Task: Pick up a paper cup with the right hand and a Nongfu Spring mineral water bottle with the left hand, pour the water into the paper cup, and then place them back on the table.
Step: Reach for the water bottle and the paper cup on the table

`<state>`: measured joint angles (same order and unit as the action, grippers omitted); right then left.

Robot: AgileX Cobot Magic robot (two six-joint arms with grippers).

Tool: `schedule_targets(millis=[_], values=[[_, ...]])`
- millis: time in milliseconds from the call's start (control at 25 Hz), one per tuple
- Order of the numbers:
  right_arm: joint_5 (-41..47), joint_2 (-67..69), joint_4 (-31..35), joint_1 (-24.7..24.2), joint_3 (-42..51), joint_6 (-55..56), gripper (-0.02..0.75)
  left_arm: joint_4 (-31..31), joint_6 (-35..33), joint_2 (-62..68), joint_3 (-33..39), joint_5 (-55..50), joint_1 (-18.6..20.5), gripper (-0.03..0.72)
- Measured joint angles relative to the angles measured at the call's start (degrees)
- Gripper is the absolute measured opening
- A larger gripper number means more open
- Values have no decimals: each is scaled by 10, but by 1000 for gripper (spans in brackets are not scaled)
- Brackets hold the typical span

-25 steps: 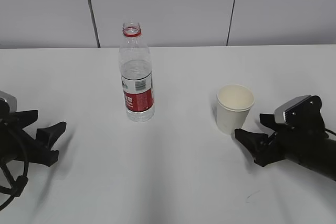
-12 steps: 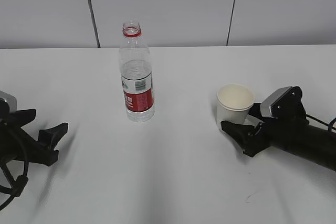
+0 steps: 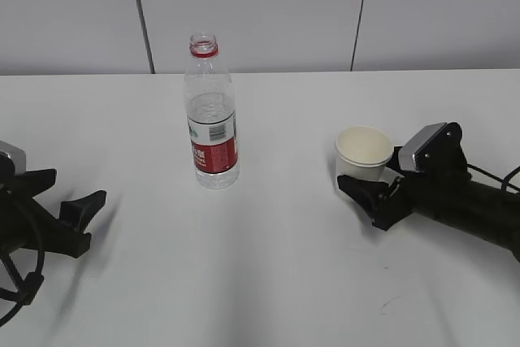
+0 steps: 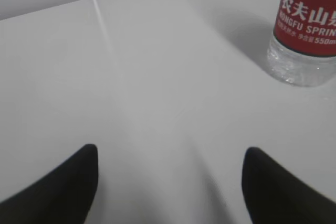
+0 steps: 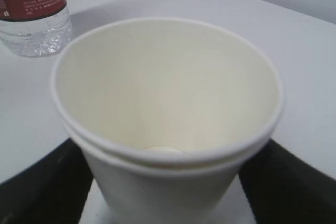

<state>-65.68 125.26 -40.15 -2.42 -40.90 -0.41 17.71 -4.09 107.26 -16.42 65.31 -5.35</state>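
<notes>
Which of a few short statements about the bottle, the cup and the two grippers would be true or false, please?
1. The tall clear plastic bottle with the red label has no cap on. True.
2. The small cream-white paper cup lies tipped on its side. False: it stands upright on the white table.
3. The cup sits between the black fingers of the right gripper. True.
4. The left gripper grips the bottle. False: it is open, well apart from the bottle.
5. The cup is full of water. False: its inside looks dry and empty.
</notes>
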Motion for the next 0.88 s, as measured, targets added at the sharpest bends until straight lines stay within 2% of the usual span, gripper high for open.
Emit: schedule_targets(millis=[240, 480, 720, 880], values=[[-4, 6, -9, 0, -4, 4, 561, 11, 37, 0, -5, -1, 0, 519], [-7, 7, -11, 0, -4, 4, 487, 66, 65, 0, -50, -1, 0, 514], [-8, 7, -12, 0, -4, 4, 473, 149, 91, 29, -112, 1, 0, 513], [-8, 7, -13, 0, -4, 4, 473, 173, 116, 56, -158, 0, 0, 512]])
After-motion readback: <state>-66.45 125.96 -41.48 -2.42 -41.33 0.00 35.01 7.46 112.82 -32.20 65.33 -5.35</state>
